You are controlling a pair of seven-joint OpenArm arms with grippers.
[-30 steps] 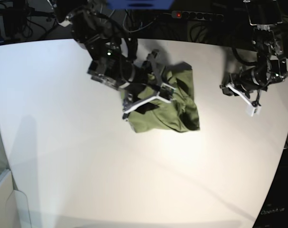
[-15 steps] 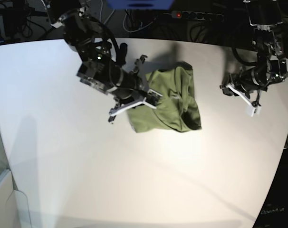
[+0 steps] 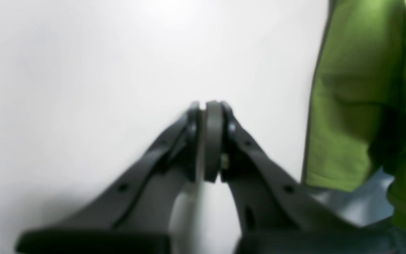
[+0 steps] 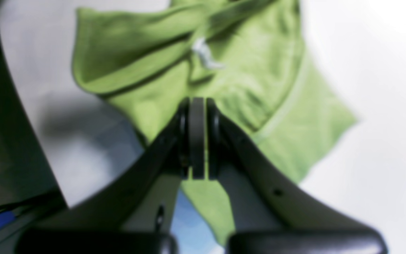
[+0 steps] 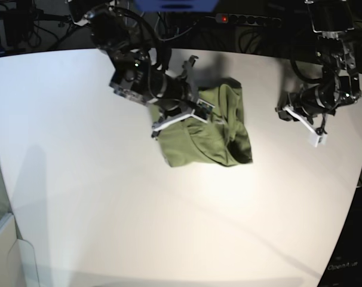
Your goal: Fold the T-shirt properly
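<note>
The olive-green T-shirt (image 5: 217,134) lies crumpled in a rough square on the white table (image 5: 109,197), back of centre. In the right wrist view the T-shirt (image 4: 259,70) shows its small white label (image 4: 204,56). My right gripper (image 5: 193,110) hovers over the shirt's left edge. Its pads (image 4: 197,137) are pressed together with no cloth seen between them. My left gripper (image 5: 288,113) is shut and empty over bare table, well to the right of the shirt. In the left wrist view its pads (image 3: 211,141) meet, and the shirt (image 3: 347,106) fills the right edge.
Cables and a power strip (image 5: 247,19) lie in the dark beyond the table's far edge. A pale bin or box edge (image 5: 5,251) stands off the table's front left corner.
My right gripper pulled left off the shirt, then swung back right over its left edge. The shirt's shape changed slightly. The left arm has not moved.
</note>
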